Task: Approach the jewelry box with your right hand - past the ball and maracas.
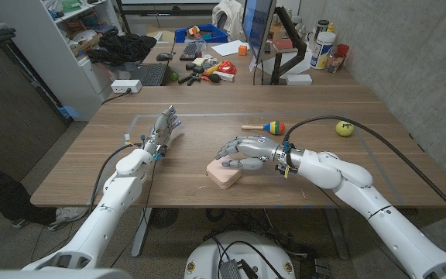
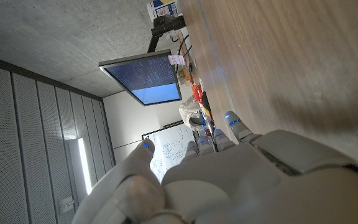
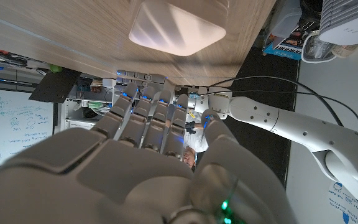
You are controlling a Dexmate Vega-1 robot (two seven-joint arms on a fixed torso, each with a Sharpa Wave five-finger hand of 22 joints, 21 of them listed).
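Right hand [image 1: 242,149] fingers [image 1: 228,149] partly curled, empty, hovering just above the pink box [image 1: 224,174] near the desk's [image 1: 207,101] front edge. Behind the right wrist, maraca [image 1: 265,127]; farther right, yellow ball [image 1: 344,129]. Left hand [image 1: 162,132] well apart to the left, fingers [image 1: 169,118] straight and apart, holding nothing.

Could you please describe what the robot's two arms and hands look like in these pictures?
Both arms have smooth white rounded shells. The right hand and left hand are silver-grey, with jointed fingers and small blue lights by the fingertips. A black cable loops along each forearm to the wrist, where small coloured wires show. A green light glows on the right hand's back in its wrist view.
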